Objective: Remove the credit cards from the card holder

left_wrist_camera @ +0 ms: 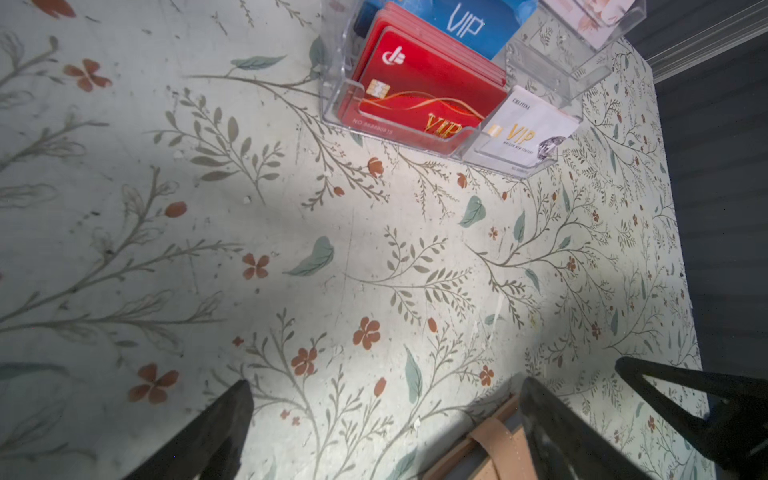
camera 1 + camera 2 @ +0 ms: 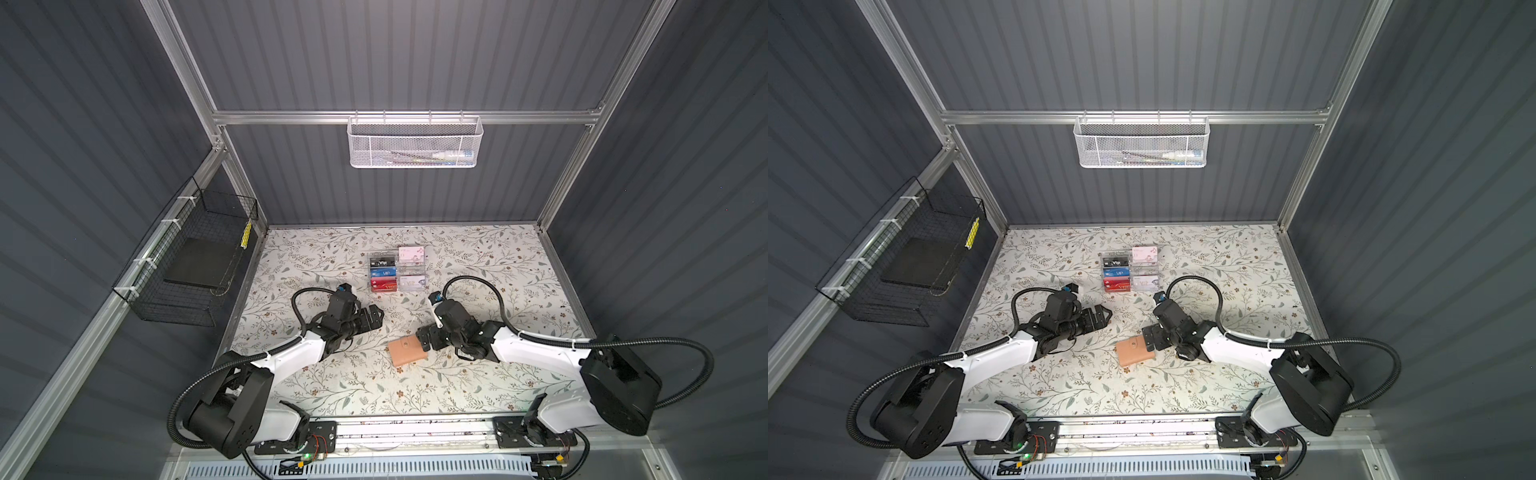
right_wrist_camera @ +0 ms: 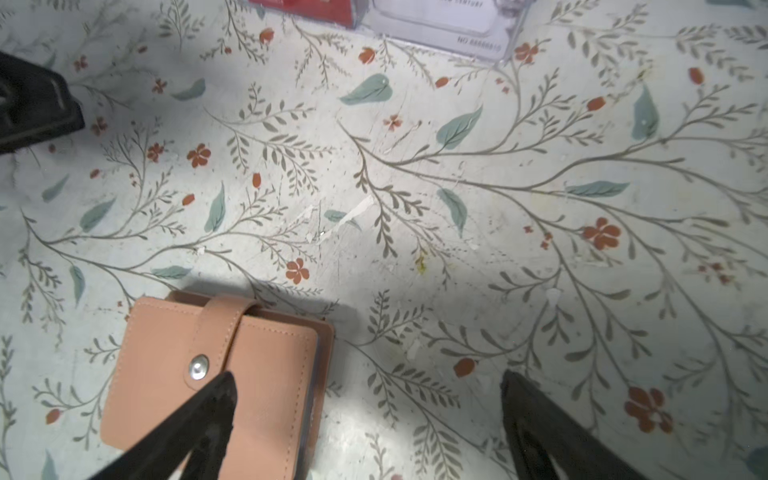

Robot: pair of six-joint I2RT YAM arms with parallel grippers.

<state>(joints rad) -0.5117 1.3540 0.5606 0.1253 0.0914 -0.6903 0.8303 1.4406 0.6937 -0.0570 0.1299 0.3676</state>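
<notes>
The peach card holder [image 2: 408, 351] [image 2: 1134, 351] lies flat on the floral table, closed, with its snap tab fastened [image 3: 199, 368]. The credit cards are hidden; none show at the holder. My right gripper [image 2: 424, 338] [image 3: 369, 375] hovers open at the holder's right edge. One fingertip [image 3: 226, 386] is over the cover near the snap, and the other is over bare table. My left gripper [image 2: 372, 318] [image 1: 385, 384] is open and empty, a short way left of and behind the holder. A corner of the card holder [image 1: 494, 449] shows beside its fingertip.
A clear acrylic rack [image 2: 397, 270] [image 1: 457, 83] with black, blue, red and white VIP cards stands behind both grippers. A white mesh basket [image 2: 414, 141] hangs on the back rail. A black wire basket [image 2: 191, 262] hangs on the left wall.
</notes>
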